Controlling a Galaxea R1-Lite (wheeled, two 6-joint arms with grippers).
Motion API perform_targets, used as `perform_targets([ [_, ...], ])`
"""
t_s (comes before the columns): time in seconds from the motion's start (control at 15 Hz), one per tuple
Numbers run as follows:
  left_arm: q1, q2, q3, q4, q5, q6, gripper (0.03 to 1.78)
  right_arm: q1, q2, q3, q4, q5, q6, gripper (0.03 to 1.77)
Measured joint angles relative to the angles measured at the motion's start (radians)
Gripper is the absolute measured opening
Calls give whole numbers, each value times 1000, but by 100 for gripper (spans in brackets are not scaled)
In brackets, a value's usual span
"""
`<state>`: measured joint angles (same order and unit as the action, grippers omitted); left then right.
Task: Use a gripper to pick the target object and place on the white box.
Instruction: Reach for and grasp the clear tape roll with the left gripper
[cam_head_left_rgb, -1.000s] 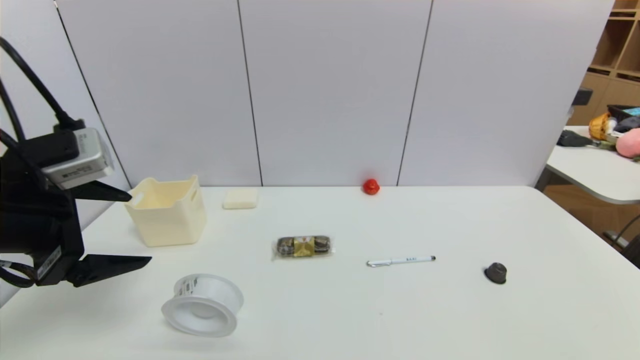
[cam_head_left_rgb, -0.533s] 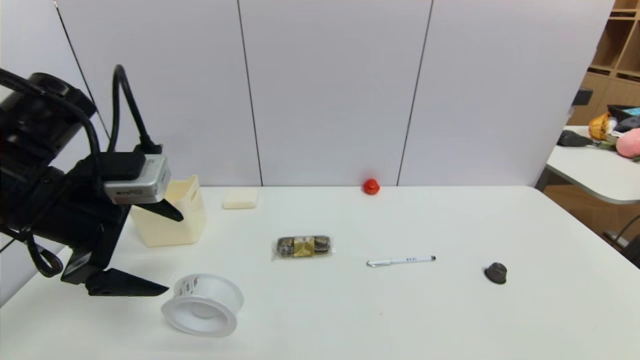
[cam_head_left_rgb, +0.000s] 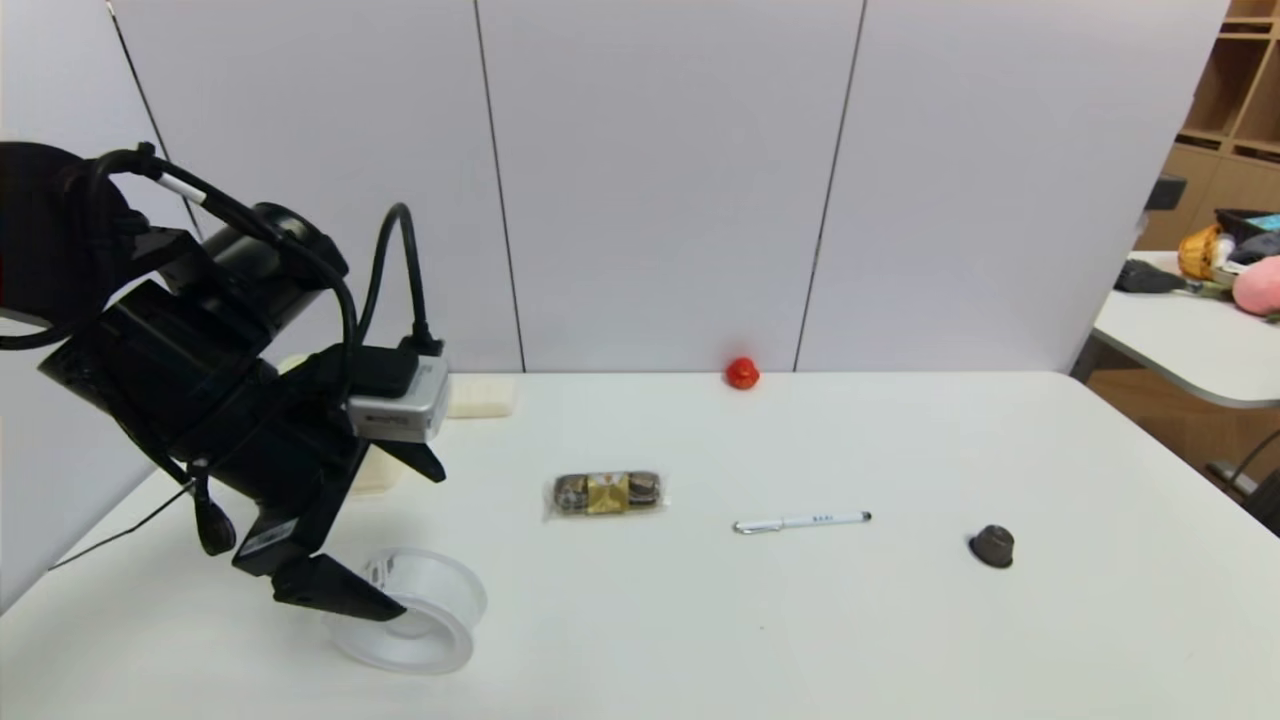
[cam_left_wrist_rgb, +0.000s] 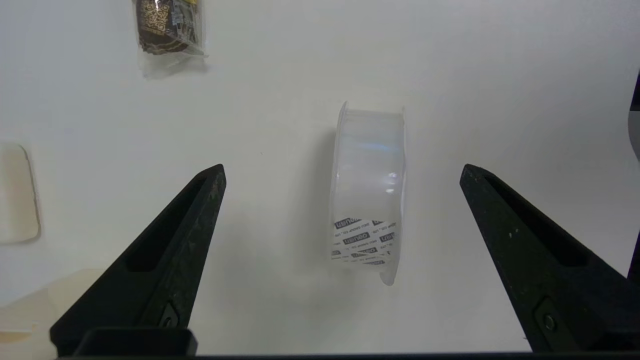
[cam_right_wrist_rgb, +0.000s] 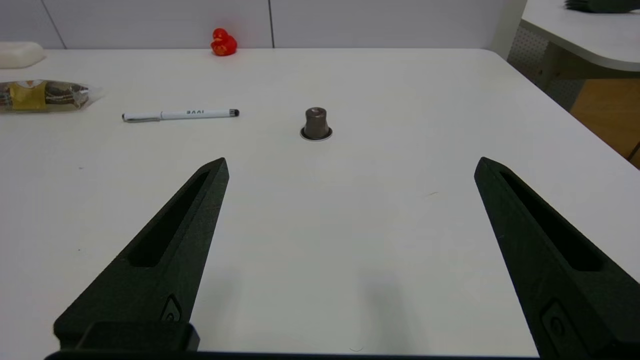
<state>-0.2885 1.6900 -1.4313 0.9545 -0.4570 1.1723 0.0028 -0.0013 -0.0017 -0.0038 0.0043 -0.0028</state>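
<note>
the target object (cam_head_left_rgb: 415, 608) is a round cup of white translucent plastic, lying on its side on the table (cam_head_left_rgb: 800, 620) near the front left edge. its wide flanged rim faces the front, and a printed label with dark marks is on its side wall (cam_left_wrist_rgb: 364, 239). the left gripper (cam_head_left_rgb: 405, 540) hangs over it, pointing down, with its two black fingers (cam_left_wrist_rgb: 175, 240) spread wide; the cup lies between them and neither finger touches it. the white box (cam_head_left_rgb: 380, 478) stands behind the arm, mostly hidden, so i cannot tell what is in it. the right gripper (cam_right_wrist_rgb: 350, 165) is also wide open, low over bare table, with a small dark capsule (cam_right_wrist_rgb: 316, 124) ahead of it.
</note>
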Motion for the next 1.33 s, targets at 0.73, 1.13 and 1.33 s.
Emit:
perform_targets([
  [0.73, -6, 69, 57, 5, 76, 76, 169, 0, 0, 0, 0, 0, 0, 170],
  [1.13, -5, 116, 79, -1, 127, 90, 169, 0, 0, 0, 0, 0, 0, 170],
  [1.33, -7, 140, 80, -1, 133, 99, 169, 0, 0, 0, 0, 0, 0, 170],
])
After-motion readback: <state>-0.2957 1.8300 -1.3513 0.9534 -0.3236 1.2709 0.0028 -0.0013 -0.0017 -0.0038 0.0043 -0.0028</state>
